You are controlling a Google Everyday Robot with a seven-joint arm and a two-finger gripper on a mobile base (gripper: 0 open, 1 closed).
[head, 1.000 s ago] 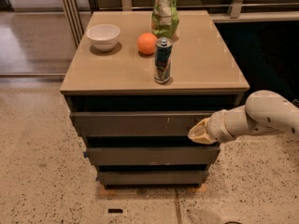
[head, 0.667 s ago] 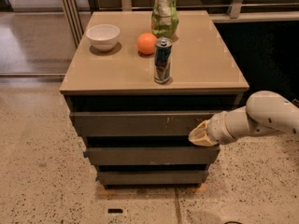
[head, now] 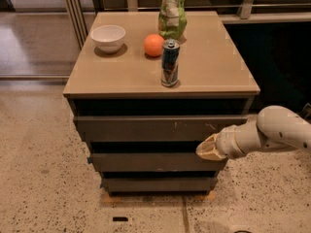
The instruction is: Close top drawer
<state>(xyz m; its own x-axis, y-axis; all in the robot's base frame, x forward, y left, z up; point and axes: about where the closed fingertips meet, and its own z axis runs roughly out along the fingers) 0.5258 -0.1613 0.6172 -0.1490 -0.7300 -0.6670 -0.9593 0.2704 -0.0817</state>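
Observation:
The top drawer is a wide dark grey-brown front panel with small pale scratch marks right of centre. It stands out a little from the cabinet, with a dark gap showing above it under the tabletop. My gripper comes in from the right on a white arm. Its tan tip sits at the lower right part of the top drawer's front, over the gap to the drawer below.
The tan cabinet top bears a white bowl, an orange, a dark can and a green chip bag. Two similar drawers lie below. Speckled floor surrounds the cabinet.
The gripper and arm have barely shifted. The top drawer front stands about where it was.

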